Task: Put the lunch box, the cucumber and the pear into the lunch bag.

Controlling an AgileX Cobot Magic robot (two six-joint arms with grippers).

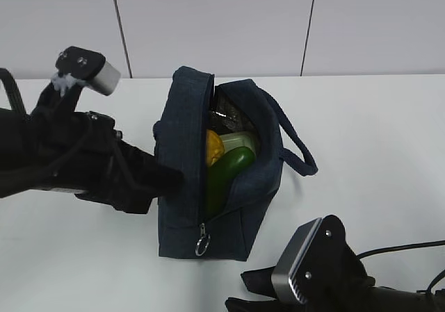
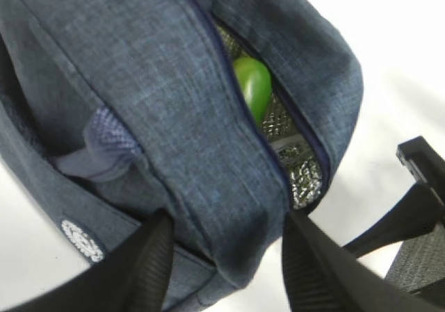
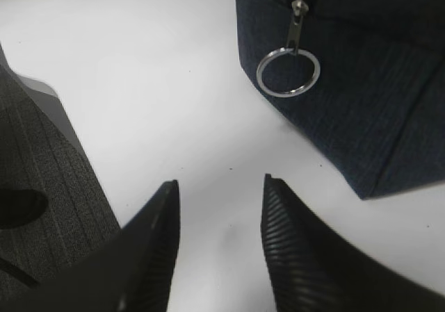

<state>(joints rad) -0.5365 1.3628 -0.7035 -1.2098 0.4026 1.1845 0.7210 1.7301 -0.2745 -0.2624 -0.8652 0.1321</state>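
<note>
- Three items sit inside the lunch bag [image 1: 184,180]: the pear [image 1: 213,147], the lunch box [image 1: 237,142] and the cucumber [image 1: 226,173], all seen through the unzipped top opening.
- The pear shows as a yellow lump at the left of the opening; the pale green lid of the lunch box lies just beside it, to the right; the cucumber rests on a slant in front of both, its tip up near the lunch box.
- The bag stands on the white worktop [image 1: 375,117], its padded loop handle [image 1: 295,145] hanging out to the right and its silver ring pull [image 1: 202,243] dangling at the near end of the zipper.
- The left gripper [image 2: 226,256] has its jaws partly open around the near corner of the bag, one finger on each side of the fabric; whether they press it I cannot tell.
- In the left wrist view the cucumber's green end [image 2: 252,86] shows against the silver lining.
- The right gripper [image 3: 219,208] hovers over bare worktop with its jaws partly open and nothing between them, the ring pull [image 3: 288,72] near, ahead and to the right in its wrist view.
</note>
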